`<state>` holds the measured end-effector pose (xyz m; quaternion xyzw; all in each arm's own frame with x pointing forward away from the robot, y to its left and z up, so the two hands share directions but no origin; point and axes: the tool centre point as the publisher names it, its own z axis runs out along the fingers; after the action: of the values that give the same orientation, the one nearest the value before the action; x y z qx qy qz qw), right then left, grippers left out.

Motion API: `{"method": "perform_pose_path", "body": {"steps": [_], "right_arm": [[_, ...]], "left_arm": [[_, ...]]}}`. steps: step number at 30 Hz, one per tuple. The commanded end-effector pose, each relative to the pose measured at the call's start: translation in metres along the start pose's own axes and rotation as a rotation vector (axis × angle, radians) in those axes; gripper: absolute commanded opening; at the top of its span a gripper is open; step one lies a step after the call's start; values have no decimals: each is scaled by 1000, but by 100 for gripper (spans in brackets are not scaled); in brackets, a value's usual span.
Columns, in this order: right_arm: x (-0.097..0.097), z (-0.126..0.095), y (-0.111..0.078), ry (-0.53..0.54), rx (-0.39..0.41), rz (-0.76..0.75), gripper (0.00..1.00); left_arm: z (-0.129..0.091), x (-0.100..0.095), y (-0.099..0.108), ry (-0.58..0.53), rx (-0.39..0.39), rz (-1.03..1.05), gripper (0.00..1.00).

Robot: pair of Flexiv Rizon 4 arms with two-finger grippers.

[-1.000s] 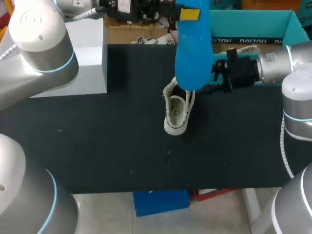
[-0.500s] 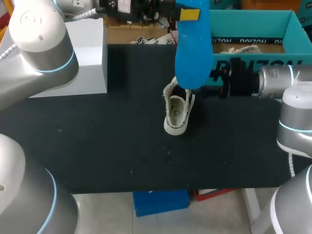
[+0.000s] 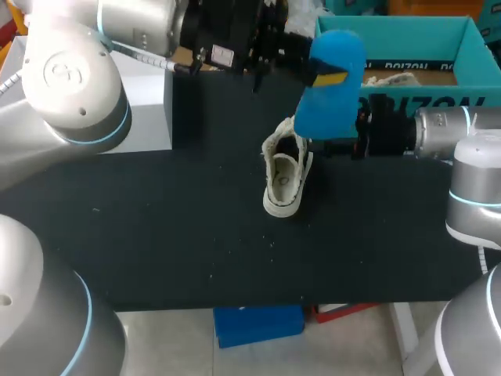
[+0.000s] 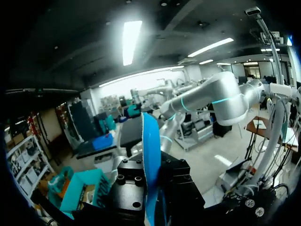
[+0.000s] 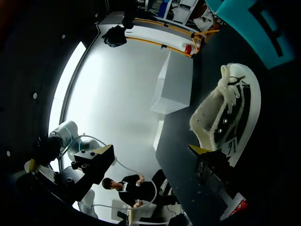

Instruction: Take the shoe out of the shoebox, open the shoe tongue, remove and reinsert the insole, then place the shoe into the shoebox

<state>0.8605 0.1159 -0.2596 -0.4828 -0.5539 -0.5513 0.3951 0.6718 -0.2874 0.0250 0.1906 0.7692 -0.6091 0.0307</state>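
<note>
The white shoe (image 3: 283, 176) stands on the black table (image 3: 156, 227), its opening turned toward the front. Above and just behind it hangs the blue insole (image 3: 329, 98), with my left gripper (image 3: 325, 75) shut on its upper part. In the left wrist view the insole (image 4: 151, 150) stands edge-on between the jaws. My right gripper (image 3: 333, 146) is open at the shoe's right side, level with its collar. In the right wrist view the shoe (image 5: 230, 110) lies just ahead of one yellow-tipped finger (image 5: 196, 150). The teal shoebox (image 3: 407, 35) sits at the back right.
A pale grey block (image 3: 141, 94) stands at the table's back left. The other white shoe lies inside the shoebox. The black mat runs wide and bare in front of the shoe and to its left.
My left arm has swung, tilting the insole and carrying it right and lower over the shoe. The right gripper turned a little at the shoe's side, then held still.
</note>
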Motion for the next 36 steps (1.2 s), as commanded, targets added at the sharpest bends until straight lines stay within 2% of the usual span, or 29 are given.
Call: {"method": "perform_pose_path", "body": {"steps": [1, 20, 22, 23, 25, 29, 35, 36], "right_arm": [[0, 1, 0, -1, -2, 1, 100], [0, 1, 0, -1, -2, 1, 100], [0, 1, 0, -1, -2, 1, 100], [0, 1, 0, -1, -2, 1, 100], [0, 1, 0, -1, -2, 1, 100], [0, 1, 0, -1, -2, 1, 100], [0, 1, 0, -1, -2, 1, 100], [0, 1, 0, -1, -2, 1, 100]], "left_arm": [[4, 21, 14, -123, -169, 704, 0], [4, 21, 14, -123, -169, 704, 0], [7, 34, 5, -142, -155, 832, 0], [8, 41, 5, -159, -113, 863, 0], [9, 56, 9, -166, -114, 894, 0], [9, 82, 30, -185, -128, 992, 0], [8, 104, 52, -218, -147, 1093, 0], [7, 107, 55, -235, -123, 1080, 0]]}}
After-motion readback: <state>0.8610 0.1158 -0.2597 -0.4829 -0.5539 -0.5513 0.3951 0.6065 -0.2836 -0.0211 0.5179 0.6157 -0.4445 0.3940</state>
